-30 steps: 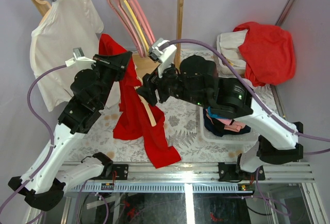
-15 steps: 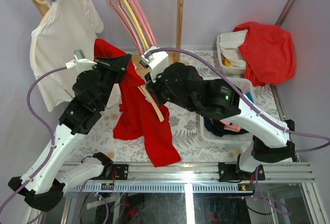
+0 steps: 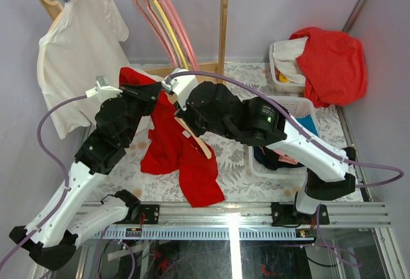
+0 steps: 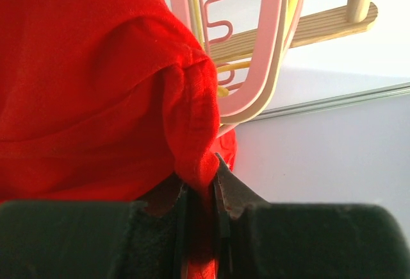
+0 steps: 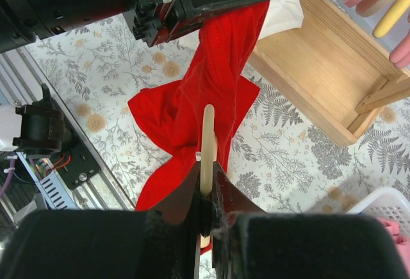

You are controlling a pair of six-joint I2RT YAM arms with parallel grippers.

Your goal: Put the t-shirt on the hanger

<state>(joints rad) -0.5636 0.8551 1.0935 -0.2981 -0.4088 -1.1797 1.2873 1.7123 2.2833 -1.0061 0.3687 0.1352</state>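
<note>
While the left gripper pinches the t-shirt, letting it hang, the right gripper clamps the hanger. The hanger reaches over the cloth.

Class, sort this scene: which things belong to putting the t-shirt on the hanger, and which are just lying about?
Job in hand: red t-shirt; pale wooden hanger.

Lying about: white t-shirt; pink hangers; yellow hanger; red-orange garment; white basket.
</note>
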